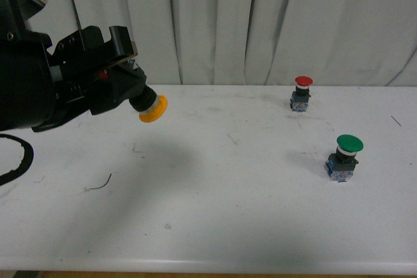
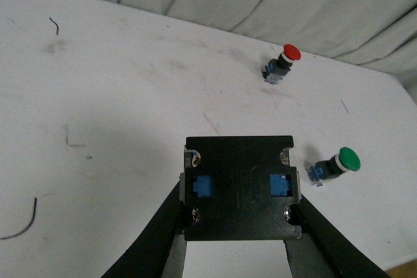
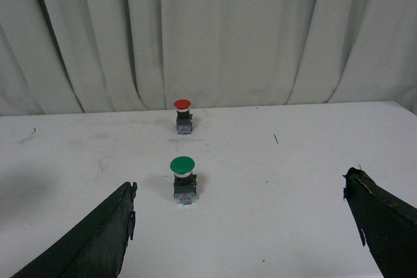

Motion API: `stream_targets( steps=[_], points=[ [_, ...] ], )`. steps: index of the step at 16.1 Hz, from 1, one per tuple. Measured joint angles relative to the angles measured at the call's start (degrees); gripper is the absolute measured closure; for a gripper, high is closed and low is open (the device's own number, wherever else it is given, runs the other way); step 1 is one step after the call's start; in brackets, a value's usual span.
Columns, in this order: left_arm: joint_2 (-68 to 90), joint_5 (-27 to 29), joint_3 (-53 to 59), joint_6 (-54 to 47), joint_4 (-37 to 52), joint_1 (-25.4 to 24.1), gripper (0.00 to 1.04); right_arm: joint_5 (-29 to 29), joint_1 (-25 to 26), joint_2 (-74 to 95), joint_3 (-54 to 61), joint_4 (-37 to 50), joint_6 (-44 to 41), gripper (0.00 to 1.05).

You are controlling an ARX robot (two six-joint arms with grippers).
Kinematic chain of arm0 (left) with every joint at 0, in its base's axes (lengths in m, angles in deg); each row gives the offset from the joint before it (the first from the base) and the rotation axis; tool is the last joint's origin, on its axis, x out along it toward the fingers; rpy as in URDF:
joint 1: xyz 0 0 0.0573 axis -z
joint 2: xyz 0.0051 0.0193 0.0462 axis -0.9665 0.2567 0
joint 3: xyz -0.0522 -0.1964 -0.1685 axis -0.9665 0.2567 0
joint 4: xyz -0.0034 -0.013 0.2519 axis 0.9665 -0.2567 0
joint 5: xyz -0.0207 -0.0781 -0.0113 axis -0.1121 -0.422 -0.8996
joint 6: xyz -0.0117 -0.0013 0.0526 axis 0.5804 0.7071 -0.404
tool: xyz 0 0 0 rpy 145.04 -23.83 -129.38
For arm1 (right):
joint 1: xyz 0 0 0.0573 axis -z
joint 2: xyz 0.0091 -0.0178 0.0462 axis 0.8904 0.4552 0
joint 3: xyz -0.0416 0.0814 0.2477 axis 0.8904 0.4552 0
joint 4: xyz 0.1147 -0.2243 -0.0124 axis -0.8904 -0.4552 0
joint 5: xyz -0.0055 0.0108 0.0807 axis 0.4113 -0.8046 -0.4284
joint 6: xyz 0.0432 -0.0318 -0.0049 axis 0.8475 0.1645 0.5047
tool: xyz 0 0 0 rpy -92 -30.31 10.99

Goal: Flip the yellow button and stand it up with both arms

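The yellow button [image 1: 153, 109] is off the surface [image 1: 228, 219], held in the air at about 10 o'clock from the surface's middle. The left hand [image 1: 128, 81] is pinched on its dark square base, and the cap points out and slightly down toward 4 o'clock. It looks like a small, rigid and fairly light piece of hard plastic and metal. The domed cap is smooth and would probably slip, so the flat sides of the blocky base are the safer place to take hold. That leaves the cap or the collar for the other hand during a handover. With a narrow base under a wide cap, it may tip when set down. The front view shows only the cap and collar and hides how the base is gripped. The left wrist view shows the underside of the base [image 2: 238, 187] with two blue inserts and a finger pressed on each side, but none of the yellow cap. The right wrist view shows the right hand [image 3: 241, 232] spread wide and empty, which the front view misses. It faces the green button [image 3: 183, 175] and the red button [image 3: 183, 114], standing at 4 and 2 o'clock.
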Motion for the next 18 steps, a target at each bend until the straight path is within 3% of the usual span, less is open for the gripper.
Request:
stream_targets(
  steps=[4, 5, 7, 8, 9, 18],
  points=[
    [0.2, -6.3, 3.1, 6.3, 7.9, -1.9, 0.69, 0.0, 0.0, 0.0, 0.0, 0.0, 0.0, 0.06],
    [1.3, -11.1, 4.8, 12.1, 15.6, -3.7, 0.69, 0.0, 0.0, 0.0, 0.0, 0.0, 0.0, 0.06],
    [5.7, -15.4, 7.6, 25.3, 28.2, -5.3, 0.69, 0.0, 0.0, 0.0, 0.0, 0.0, 0.0, 0.06],
    [5.9, -16.5, 8.1, 35.0, 38.5, -3.9, 0.69, 0.0, 0.0, 0.0, 0.0, 0.0, 0.0, 0.06],
    [5.6, -16.0, 8.4, 39.0, 42.2, -1.2, 0.69, 0.0, 0.0, 0.0, 0.0, 0.0, 0.0, 0.06],
    [8.3, -14.7, 8.4, 39.4, 41.6, 1.5, 0.69, 0.0, 0.0, 0.0, 0.0, 0.0, 0.0, 0.06]
  ],
)
